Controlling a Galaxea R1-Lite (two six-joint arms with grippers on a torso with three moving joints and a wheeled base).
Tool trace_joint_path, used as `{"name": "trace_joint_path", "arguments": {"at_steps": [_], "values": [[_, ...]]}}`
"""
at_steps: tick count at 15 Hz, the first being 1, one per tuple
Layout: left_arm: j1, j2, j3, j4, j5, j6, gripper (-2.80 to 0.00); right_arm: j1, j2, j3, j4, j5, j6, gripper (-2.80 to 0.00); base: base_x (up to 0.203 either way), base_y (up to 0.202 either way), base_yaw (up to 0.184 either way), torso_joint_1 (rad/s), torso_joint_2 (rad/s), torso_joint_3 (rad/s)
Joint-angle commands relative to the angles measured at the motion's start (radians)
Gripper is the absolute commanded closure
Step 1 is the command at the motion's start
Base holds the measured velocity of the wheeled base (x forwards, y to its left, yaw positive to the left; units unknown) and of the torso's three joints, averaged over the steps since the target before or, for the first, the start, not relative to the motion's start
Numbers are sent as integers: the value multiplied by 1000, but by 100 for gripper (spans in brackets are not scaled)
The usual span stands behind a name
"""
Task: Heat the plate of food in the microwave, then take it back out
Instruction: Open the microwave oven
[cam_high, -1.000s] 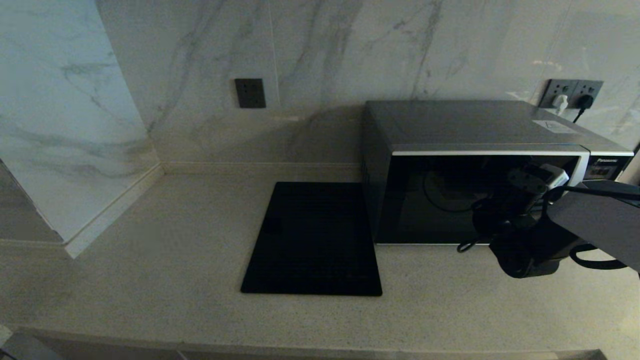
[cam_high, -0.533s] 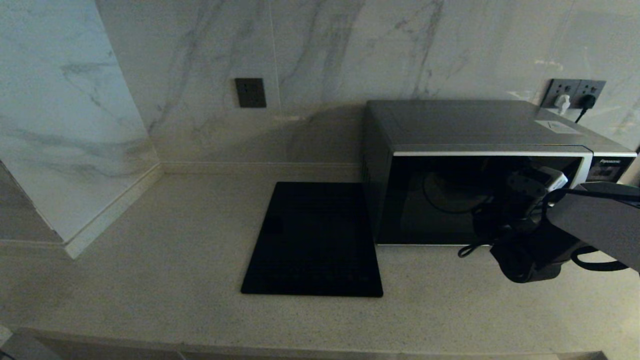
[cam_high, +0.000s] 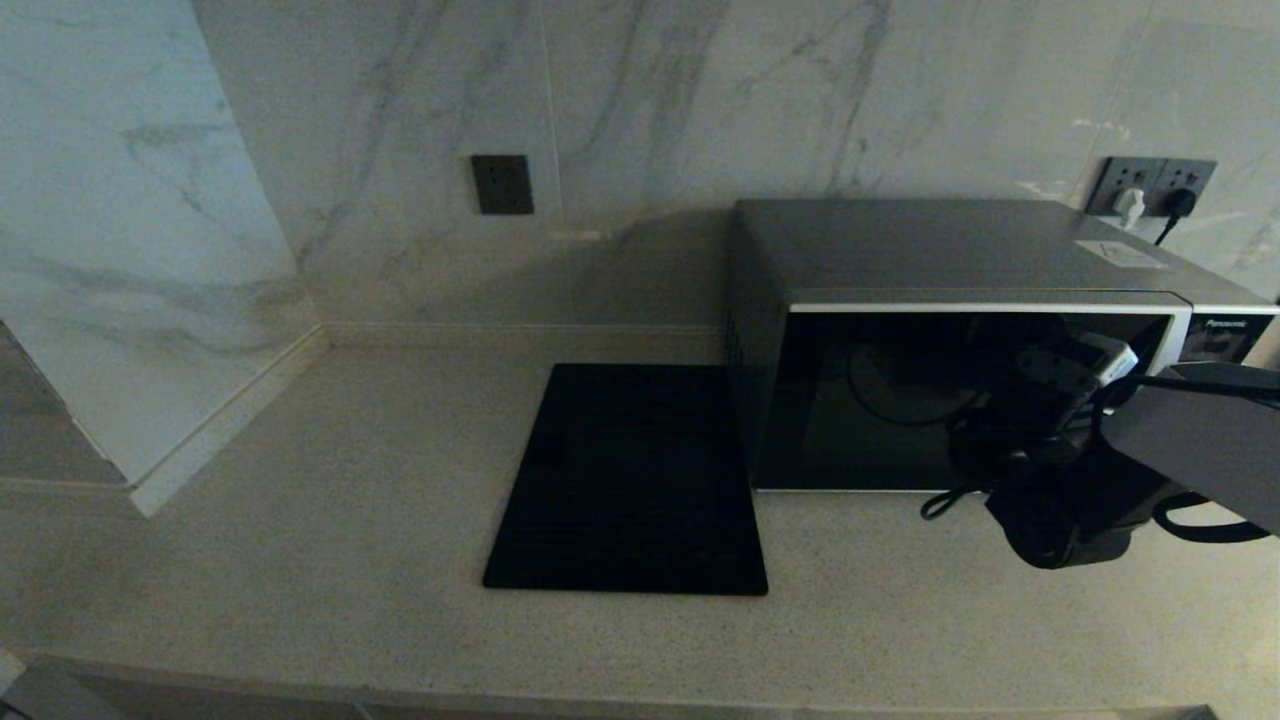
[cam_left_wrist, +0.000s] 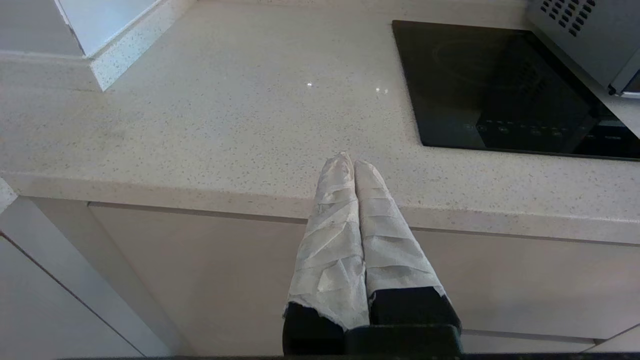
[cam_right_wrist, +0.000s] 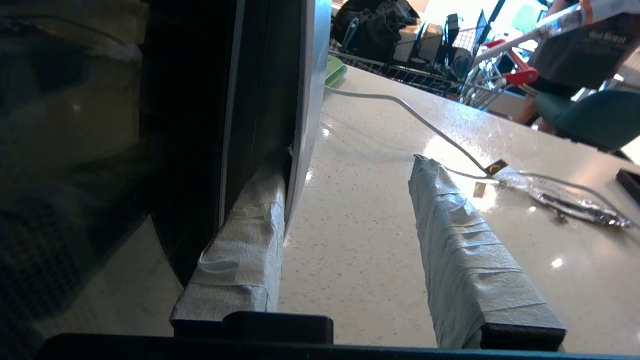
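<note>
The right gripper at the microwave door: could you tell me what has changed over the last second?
Very little: the right gripper has shifted slightly sideways at the microwave door's right edge, one finger tucked behind it, jaws open. The door looks closed throughout. The left gripper remains shut by the counter edge.

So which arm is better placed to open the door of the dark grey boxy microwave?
The right. The right gripper is open, with one taped finger tucked behind the dark grey boxy microwave's door edge. The left gripper is shut at the counter's front edge.

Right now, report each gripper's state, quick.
Left gripper: closed, empty, parked over the counter edge.
Right gripper: open, one finger hooked behind the microwave door edge.
</note>
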Motion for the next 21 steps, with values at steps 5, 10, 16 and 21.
{"name": "trace_joint_path", "arguments": {"at_steps": [5,10,16,21], "values": [[0,1,0,0,0,0,0,-9,-50,83,-1,-12,-2,0,0,0,0,0,0,0],[0,2,0,0,0,0,0,-13,-75,110,-5,-12,-2,0,0,0,0,0,0,0],[0,0,0,0,0,0,0,-10,-122,190,-14,-12,-1,0,0,0,0,0,0,0],[0,0,0,0,0,0,0,-10,-194,298,-17,-12,-1,0,0,0,0,0,0,0]]}}
